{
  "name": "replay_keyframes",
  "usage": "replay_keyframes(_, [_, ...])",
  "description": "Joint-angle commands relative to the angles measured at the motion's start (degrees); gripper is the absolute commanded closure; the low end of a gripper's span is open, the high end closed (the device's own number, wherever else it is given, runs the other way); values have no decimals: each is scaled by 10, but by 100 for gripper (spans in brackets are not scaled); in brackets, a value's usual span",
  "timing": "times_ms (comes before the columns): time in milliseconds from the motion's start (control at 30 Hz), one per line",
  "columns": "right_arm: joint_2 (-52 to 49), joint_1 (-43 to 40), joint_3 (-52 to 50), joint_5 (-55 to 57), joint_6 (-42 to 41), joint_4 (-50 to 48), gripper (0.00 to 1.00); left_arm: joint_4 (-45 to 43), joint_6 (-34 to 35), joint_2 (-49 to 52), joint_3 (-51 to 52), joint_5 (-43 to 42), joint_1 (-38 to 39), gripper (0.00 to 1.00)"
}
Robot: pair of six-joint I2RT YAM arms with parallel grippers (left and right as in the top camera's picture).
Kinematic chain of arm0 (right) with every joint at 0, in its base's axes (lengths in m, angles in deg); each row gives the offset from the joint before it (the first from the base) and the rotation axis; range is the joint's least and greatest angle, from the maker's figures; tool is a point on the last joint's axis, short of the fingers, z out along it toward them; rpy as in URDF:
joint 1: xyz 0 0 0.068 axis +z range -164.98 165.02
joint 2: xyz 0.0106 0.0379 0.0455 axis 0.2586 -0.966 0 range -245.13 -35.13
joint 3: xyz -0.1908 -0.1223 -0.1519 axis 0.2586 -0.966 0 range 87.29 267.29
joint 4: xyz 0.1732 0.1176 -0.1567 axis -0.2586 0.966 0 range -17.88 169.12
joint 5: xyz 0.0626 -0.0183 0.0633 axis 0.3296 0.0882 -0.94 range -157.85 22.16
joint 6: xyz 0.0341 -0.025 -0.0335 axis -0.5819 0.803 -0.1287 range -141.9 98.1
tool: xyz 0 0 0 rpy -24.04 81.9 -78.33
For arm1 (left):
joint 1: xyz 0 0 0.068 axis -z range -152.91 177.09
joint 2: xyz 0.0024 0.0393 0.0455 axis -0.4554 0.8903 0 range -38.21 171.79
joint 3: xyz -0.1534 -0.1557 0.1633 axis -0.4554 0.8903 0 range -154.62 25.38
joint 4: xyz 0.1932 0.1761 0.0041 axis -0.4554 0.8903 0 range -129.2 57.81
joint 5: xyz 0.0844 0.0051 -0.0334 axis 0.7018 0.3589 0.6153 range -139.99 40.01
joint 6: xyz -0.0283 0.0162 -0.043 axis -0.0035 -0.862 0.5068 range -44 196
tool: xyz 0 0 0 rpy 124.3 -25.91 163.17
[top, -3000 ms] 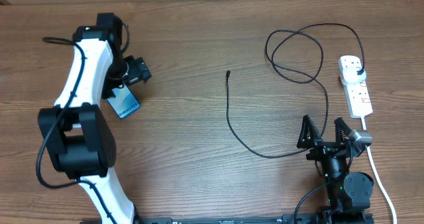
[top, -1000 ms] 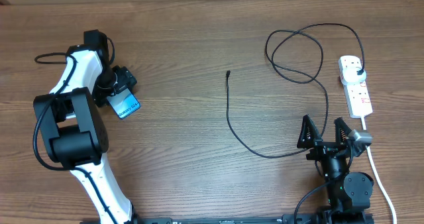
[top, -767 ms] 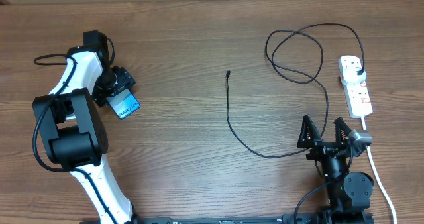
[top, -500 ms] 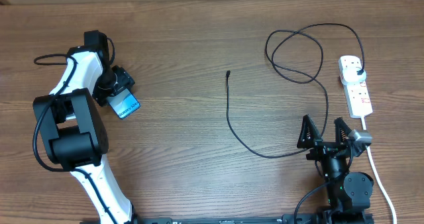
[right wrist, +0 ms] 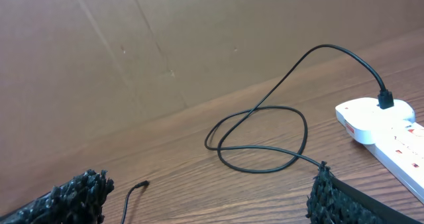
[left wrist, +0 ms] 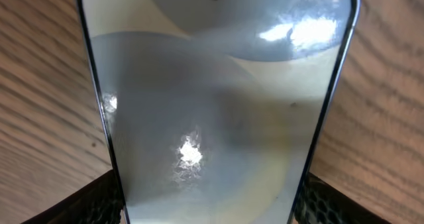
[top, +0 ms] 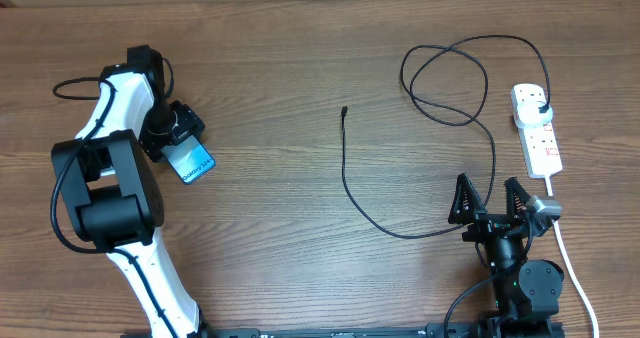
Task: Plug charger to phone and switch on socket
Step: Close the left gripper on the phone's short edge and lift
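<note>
**Left hand [top: 176, 138] holds the phone [top: 190, 161]; charger [top: 345, 178] not yet joined**

The left hand is closed on one end of the phone at the left side of the bench [top: 280, 58]. Its wrist view shows the screen filling the gap between both fingers [left wrist: 99, 201]. The right hand [top: 490, 199] sits spread wide and empty near the front right. The charger's plug [top: 541, 105] is already seated in the socket [top: 541, 143], but its tip [top: 343, 110] lies loose mid-bench, well apart from the phone. Left to do, by my reading: join tip and phone, then press the switch, whose position is too small to read.
</note>
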Motion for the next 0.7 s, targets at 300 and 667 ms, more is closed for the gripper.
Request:
replay_keyframes(300, [5,-1,-6,5,2,-3,0,69,-13,8,-106,-111,9,26])
replay_keyframes(667, [5,-1,-6,5,2,-3,0,71,-16,8,-116,-203,54,27])
